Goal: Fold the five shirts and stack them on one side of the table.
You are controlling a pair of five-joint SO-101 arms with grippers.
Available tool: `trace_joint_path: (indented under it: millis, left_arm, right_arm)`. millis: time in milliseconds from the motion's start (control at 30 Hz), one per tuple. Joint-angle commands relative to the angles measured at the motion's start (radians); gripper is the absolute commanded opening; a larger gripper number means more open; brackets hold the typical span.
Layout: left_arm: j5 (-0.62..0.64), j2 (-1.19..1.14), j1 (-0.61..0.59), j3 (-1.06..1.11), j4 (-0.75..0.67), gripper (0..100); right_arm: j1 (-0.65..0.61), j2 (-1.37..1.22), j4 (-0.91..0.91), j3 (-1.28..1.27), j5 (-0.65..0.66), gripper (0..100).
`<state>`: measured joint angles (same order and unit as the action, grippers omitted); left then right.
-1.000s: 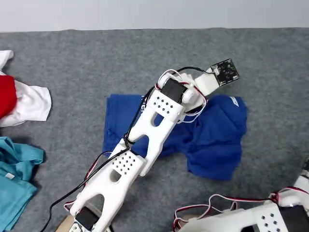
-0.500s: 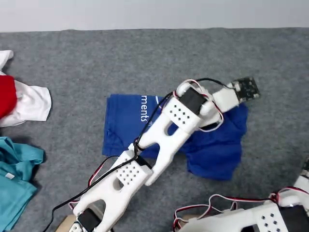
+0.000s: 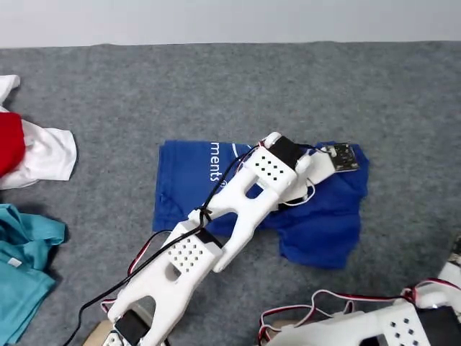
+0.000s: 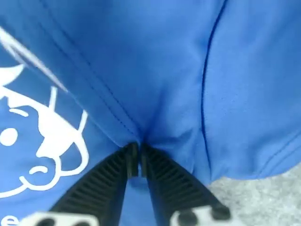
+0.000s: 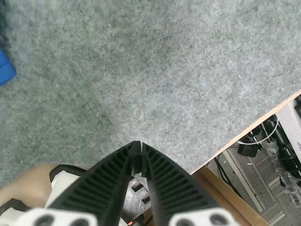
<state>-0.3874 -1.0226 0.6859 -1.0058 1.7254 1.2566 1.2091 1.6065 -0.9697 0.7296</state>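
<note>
While ribbed left claw (image 4: 134, 162) pinches puckered blue shirt (image 4: 155, 70) | right claw (image 5: 138, 153) closed, empty, over grey felt (image 5: 141, 70)

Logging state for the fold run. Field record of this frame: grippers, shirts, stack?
left gripper: shut on a fold of the blue shirt, mid-table
right gripper: shut, empty, over the grey mat near its edge
blue shirt: partly folded, white print showing
other shirts: white shirt, red cloth and teal shirt crumpled at one side
stack: none yet
</note>
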Motion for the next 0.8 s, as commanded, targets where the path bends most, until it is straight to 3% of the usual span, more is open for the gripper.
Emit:
trace_joint_path:
  millis: [0, 300, 467, 767]
  left_arm:
    - [-0.003, 0.051, 0.023, -0.031, 0.025, 2]
    - [-0.002, 0.233, 0.110, -0.054, 0.026, 2]
    - [0.002, 0.307, 0.110, -0.048, 0.028, 10]
    - [-0.002, 0.382, 0.183, 0.203, 0.028, 13]
  right_arm:
    - [0.002, 0.010, -0.013, 0.006, -0.006, 1.0]
    - [0.002, 0.010, -0.013, 0.006, -0.006, 1.0]
    - [0.005, 0.010, -0.012, 0.006, -0.006, 1.0]
    - [0.008, 0.010, -0.012, 0.006, -0.006, 1.0]
